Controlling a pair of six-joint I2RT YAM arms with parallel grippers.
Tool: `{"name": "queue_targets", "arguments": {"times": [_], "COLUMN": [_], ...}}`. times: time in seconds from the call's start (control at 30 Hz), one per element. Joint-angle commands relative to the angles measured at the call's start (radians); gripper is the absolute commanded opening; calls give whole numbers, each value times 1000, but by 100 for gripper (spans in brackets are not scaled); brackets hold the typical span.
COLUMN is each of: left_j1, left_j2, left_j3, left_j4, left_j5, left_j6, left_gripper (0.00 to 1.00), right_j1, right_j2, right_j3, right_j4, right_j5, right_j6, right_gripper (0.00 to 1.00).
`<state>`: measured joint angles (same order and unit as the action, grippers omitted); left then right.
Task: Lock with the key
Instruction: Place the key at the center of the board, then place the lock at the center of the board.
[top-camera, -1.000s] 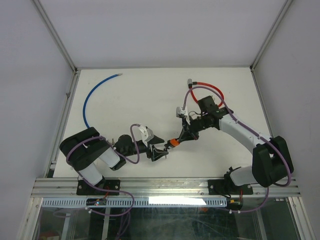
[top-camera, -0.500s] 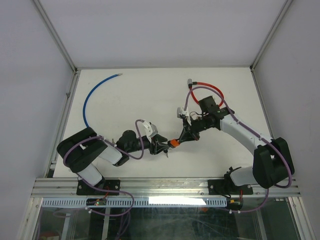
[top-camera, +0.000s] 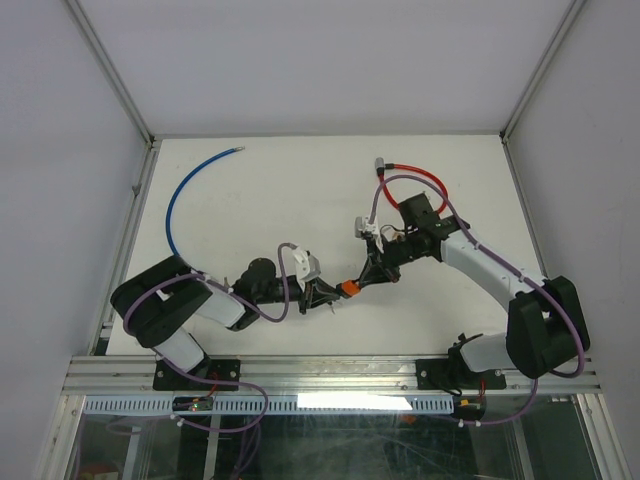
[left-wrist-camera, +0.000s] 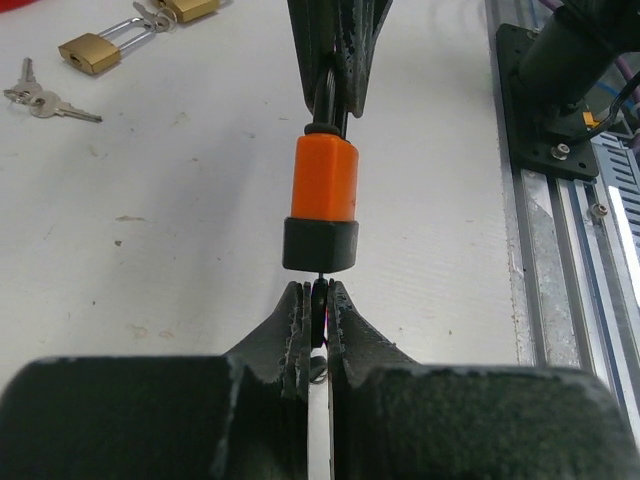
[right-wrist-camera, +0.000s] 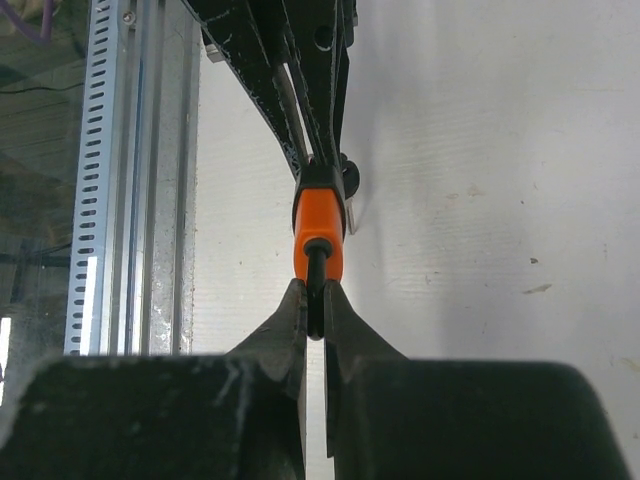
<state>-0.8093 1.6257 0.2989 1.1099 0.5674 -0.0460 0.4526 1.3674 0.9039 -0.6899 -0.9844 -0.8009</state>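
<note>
While the orange padlock (left-wrist-camera: 325, 195) is pinched by its shackle (right-wrist-camera: 316, 265) in the right gripper (right-wrist-camera: 315, 300), a key (left-wrist-camera: 318, 330) is clamped in the left gripper (left-wrist-camera: 317, 300) right at the padlock's black end. The key's blade is mostly hidden, so how far in it sits can't be judged.

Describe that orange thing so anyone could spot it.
Start at the white table and look front and centre. There the right end effector grips the orange padlock, the left end effector the key in its base. The other padlocks are brass and lie loose.
</note>
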Motion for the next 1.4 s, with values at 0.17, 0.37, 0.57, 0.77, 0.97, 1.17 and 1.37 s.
{"name": "queue_targets", "arguments": {"times": [0.17, 0.37, 0.57, 0.77, 0.97, 1.17, 1.37], "left_j1": [60, 74, 100, 202, 396, 555, 604], "left_j2": [-90, -94, -103, -43, 107, 325, 463], "left_j3": [-67, -75, -93, -11, 150, 325, 492], "left_j4": [14, 48, 150, 184, 205, 213, 100], "left_j5": [-1, 1, -77, -84, 9, 26, -64], "left_j6": [49, 25, -77, -361, -724, -1056, -1204], "left_gripper": [0, 0, 0, 0, 0, 0, 0], "right_j1": [-108, -177, -229, -267, -276, -256, -207], "right_j2": [-135, -165, -180, -171, -126, 68, 300], "right_j3": [24, 24, 0, -50, -133, -7, 152], "right_j4": [-57, -58, 68, 274, 532, 616, 810], "right_j5": [-81, -104, -120, -142, -194, -90, 90], "right_j6": [-92, -81, 70, 344, 562, 777, 977], "right_gripper": [0, 0, 0, 0, 0, 0, 0]}}
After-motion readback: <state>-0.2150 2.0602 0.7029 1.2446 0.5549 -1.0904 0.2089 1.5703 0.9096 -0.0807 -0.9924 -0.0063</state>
